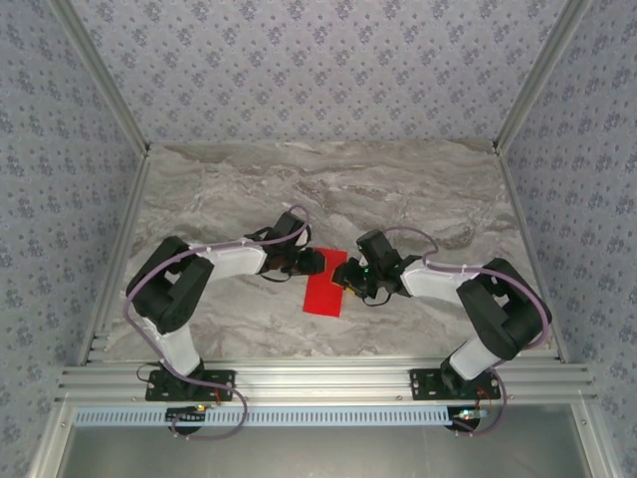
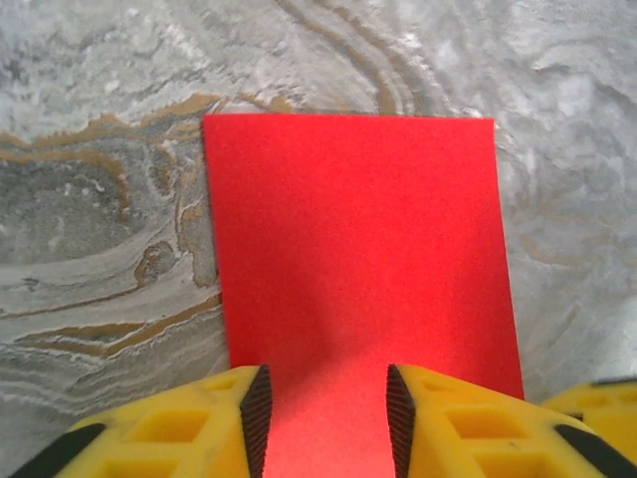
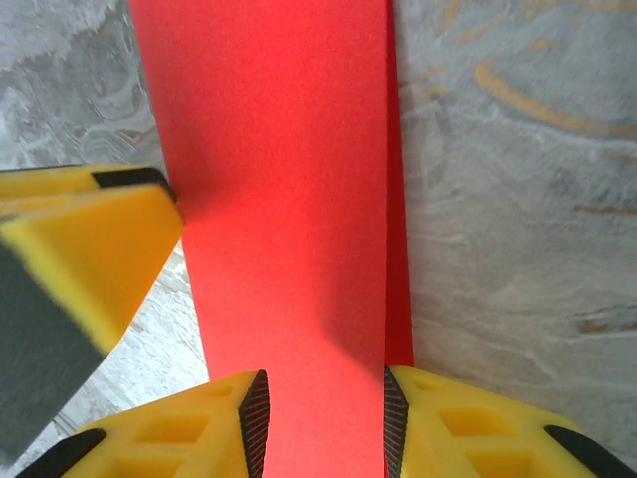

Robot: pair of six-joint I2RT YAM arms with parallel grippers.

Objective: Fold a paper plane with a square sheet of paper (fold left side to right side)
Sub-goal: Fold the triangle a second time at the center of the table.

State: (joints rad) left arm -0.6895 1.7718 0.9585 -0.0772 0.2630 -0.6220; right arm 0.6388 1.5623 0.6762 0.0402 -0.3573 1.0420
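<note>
Paper (image 1: pixel 325 284) is lying halved; we are probably creasing it, left end effector (image 2: pixel 326 403) at nine o'clock, right end effector (image 3: pixel 320 403) at three, both half-open, empty.

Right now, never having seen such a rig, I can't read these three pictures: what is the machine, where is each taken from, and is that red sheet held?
It is two robot arms bolted at the near edge of a grey marble-patterned table. The overhead picture looks down from behind them: left arm on the left, right arm on the right. The other two come from wrist cameras, each showing its own yellow fingers with black pads. Between the arms lies a thin bright red paper sheet, folded into a rectangle; a lower layer peeks out along one edge. The left gripper and right gripper both stand open over it, holding nothing.
</note>
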